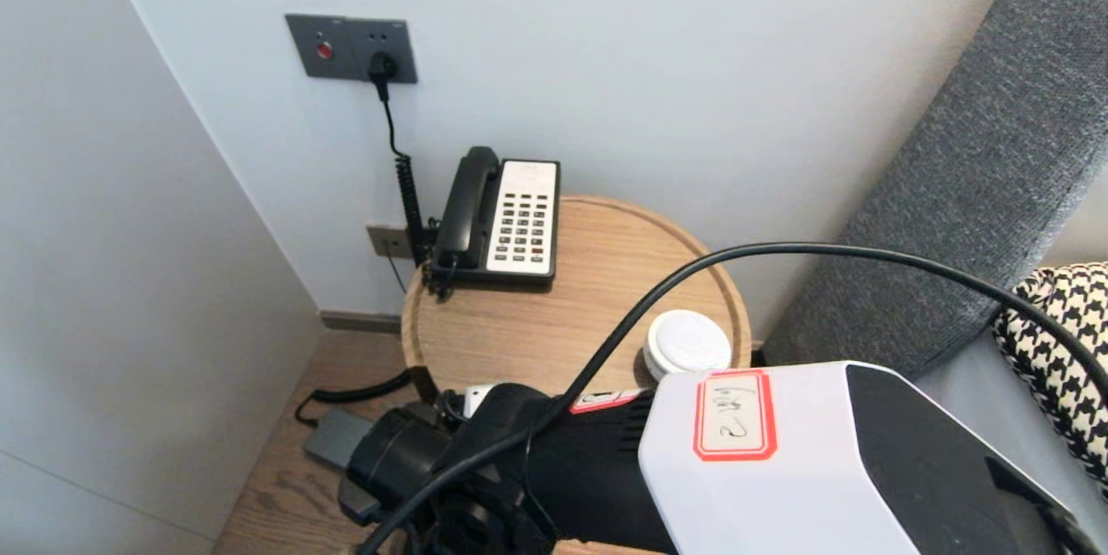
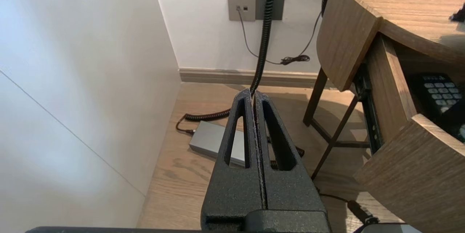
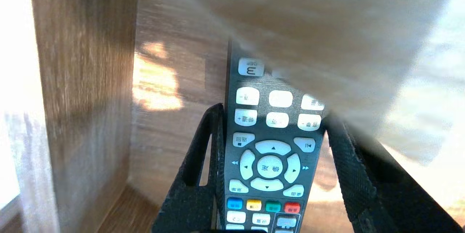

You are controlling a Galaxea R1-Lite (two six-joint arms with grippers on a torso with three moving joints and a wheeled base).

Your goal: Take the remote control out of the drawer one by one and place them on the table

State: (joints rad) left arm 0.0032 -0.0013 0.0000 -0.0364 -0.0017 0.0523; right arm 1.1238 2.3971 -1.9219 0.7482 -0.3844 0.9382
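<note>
Grey remote (image 3: 270, 167) runs along right gripper (image 3: 273, 113) fingers, squeezed between them in wooden drawer (image 3: 83, 80); far button reads "3". Left gripper (image 2: 254, 95) closed, well above floor (image 2: 174, 175).

Even room light; sun patches glare inside the drawer (image 3: 83, 116).

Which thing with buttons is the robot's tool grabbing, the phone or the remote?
The remote, down in the open drawer: the right tool squeezes both its sides. The phone sits untouched on the tabletop.

Telephone (image 1: 502, 217) back left on table (image 1: 597, 278), disc (image 1: 686, 343) at its right edge, remote (image 3: 270, 153) in drawer (image 3: 83, 80)
</note>
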